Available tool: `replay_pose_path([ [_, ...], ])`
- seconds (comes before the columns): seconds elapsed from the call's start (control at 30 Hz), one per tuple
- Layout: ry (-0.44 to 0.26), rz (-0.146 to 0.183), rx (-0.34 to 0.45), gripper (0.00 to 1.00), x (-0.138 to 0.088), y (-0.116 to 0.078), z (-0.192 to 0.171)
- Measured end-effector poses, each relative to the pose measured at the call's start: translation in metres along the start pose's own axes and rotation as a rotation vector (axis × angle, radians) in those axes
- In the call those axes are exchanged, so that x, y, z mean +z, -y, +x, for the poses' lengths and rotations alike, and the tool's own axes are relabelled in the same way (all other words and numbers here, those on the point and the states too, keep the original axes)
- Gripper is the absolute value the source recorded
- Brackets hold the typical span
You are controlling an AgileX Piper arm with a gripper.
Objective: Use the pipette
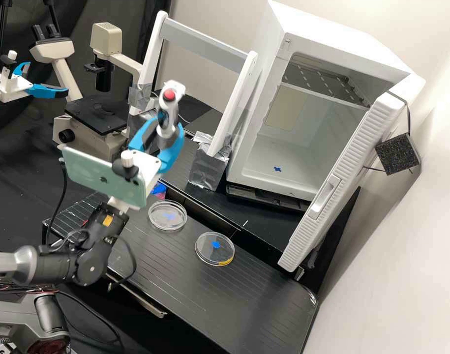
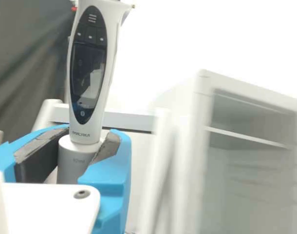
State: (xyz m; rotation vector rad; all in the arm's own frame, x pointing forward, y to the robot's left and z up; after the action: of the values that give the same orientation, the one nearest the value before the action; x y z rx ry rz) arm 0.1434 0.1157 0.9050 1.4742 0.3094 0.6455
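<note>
Slim pale-grey plastic pipette: black oval panel, red button. White gripper, bright blue fingers. Clear round plastic dish: blue mark. Other clear round plastic dish: blue mark, yellow edge. Flat black benchtop: thin parallel lines.

The high view looks forward and down at a middling slant, standing back far enough to take in the black grooved bench and its rounded corner. The wrist view looks roughly level from just behind the white gripper with blue fingers, close upon the pale grey pipette with a dark oval panel. Both share these two, the boxy white open-fronted cabinet and the white upright frame with a grey crossbar.
</note>
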Motion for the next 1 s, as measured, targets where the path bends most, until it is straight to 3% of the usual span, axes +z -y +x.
replay_pose_path([
  [0.17,-0.109,-0.015,-0.089,0.0,-0.009,0.0,0.039],
  [0.37,-0.12,-0.105,-0.168,0.0,-0.026,-0.001,0.091],
  [0.47,-0.073,-0.136,-0.18,0.0,-0.03,-0.005,0.116],
  [0.63,0.013,-0.131,-0.213,0.0,-0.034,-0.01,0.161],
  [0.8,0.082,-0.081,-0.269,0.0,-0.032,-0.007,0.195],
  [1.0,0.171,-0.122,-0.309,0.0,-0.026,-0.003,0.222],
])
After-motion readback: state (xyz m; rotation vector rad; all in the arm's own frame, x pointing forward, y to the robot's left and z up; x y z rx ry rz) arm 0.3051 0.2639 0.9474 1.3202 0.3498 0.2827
